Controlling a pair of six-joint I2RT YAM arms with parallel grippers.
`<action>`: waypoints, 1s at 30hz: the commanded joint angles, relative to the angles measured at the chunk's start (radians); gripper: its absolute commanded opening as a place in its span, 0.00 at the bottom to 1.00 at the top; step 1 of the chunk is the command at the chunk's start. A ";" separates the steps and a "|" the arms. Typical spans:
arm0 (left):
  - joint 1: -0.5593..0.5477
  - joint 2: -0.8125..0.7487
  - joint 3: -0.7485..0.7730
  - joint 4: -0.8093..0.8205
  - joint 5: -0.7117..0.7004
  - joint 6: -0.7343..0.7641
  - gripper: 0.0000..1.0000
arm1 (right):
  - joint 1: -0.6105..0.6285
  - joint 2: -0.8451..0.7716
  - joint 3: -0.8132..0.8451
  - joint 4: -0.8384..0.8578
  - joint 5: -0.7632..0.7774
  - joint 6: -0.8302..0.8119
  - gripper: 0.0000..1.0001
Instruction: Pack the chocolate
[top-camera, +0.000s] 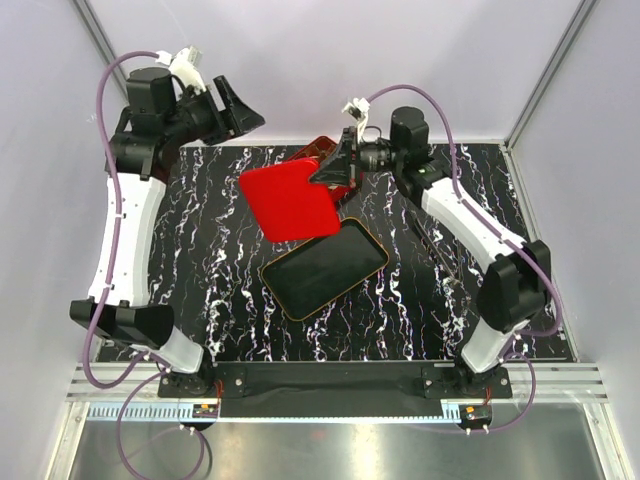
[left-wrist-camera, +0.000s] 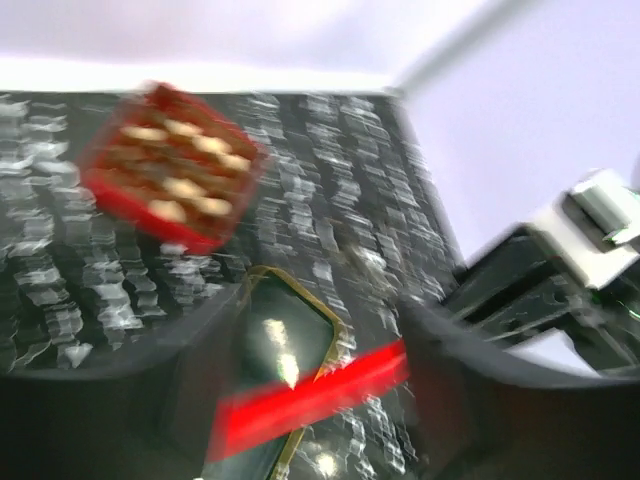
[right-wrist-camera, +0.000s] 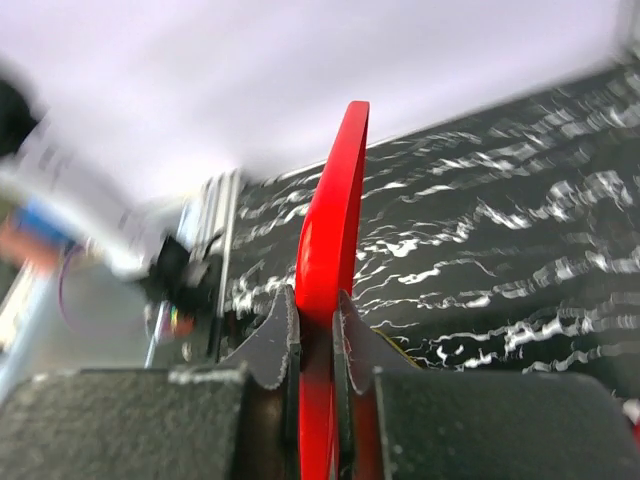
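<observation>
The chocolate (left-wrist-camera: 183, 187), cream and dark pieces, fills the gridded red box (left-wrist-camera: 120, 195) at the back of the table; the left wrist view is blurred. In the top view the box (top-camera: 318, 150) is mostly hidden behind a flat red lid (top-camera: 288, 203). My right gripper (top-camera: 338, 172) is shut on that lid's edge and holds it tilted above the table. In the right wrist view the lid (right-wrist-camera: 335, 230) stands edge-on between the jaws of the gripper (right-wrist-camera: 318, 312). My left gripper (top-camera: 243, 112) hangs high at the back left, open and holding nothing. Its fingers (left-wrist-camera: 470, 400) frame the tray far below.
A black gold-rimmed tray (top-camera: 290, 285) lies on the marbled black table (top-camera: 210, 250) just in front of the lid, and nothing shows inside it. The left wrist view also shows the tray (left-wrist-camera: 290, 335). White walls close in the back and both sides.
</observation>
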 joint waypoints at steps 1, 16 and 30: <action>0.025 0.050 0.025 -0.111 -0.300 0.073 0.82 | -0.037 0.045 0.088 0.078 0.240 0.252 0.00; 0.032 0.287 -0.010 0.133 -0.259 0.143 0.89 | -0.184 0.459 0.271 0.483 0.471 0.839 0.00; 0.032 0.508 -0.029 0.340 -0.130 0.077 0.89 | -0.201 0.582 0.089 0.875 0.803 0.976 0.00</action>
